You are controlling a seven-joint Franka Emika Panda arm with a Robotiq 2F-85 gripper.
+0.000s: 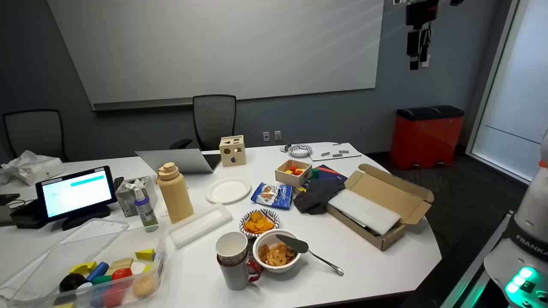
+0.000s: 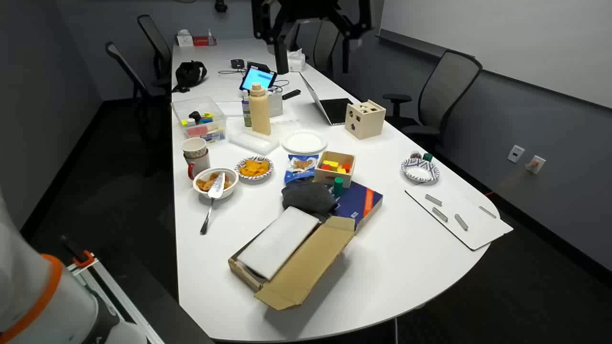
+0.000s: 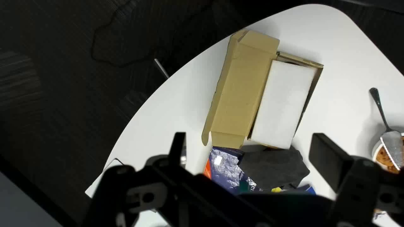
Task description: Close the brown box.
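The brown box (image 1: 387,190) stands on the white table with its lid swung open; it also shows in an exterior view (image 2: 308,260) and in the wrist view (image 3: 241,91). The lid lies back to one side, its inner face up and its side flaps spread. A white slab (image 3: 285,102) fills the box and sits slightly tilted, its edge poking above the wall. My gripper (image 3: 248,142) is open and empty, high above the table. It shows in both exterior views (image 1: 419,62) (image 2: 313,67), well apart from the box.
A dark cloth (image 2: 310,197) and a navy box (image 2: 356,200) lie against one end of the brown box. A small wooden tray (image 1: 294,173) of blocks is behind them. A bowl (image 1: 276,252) with a cake server and stacked cups (image 1: 235,261) stand nearby.
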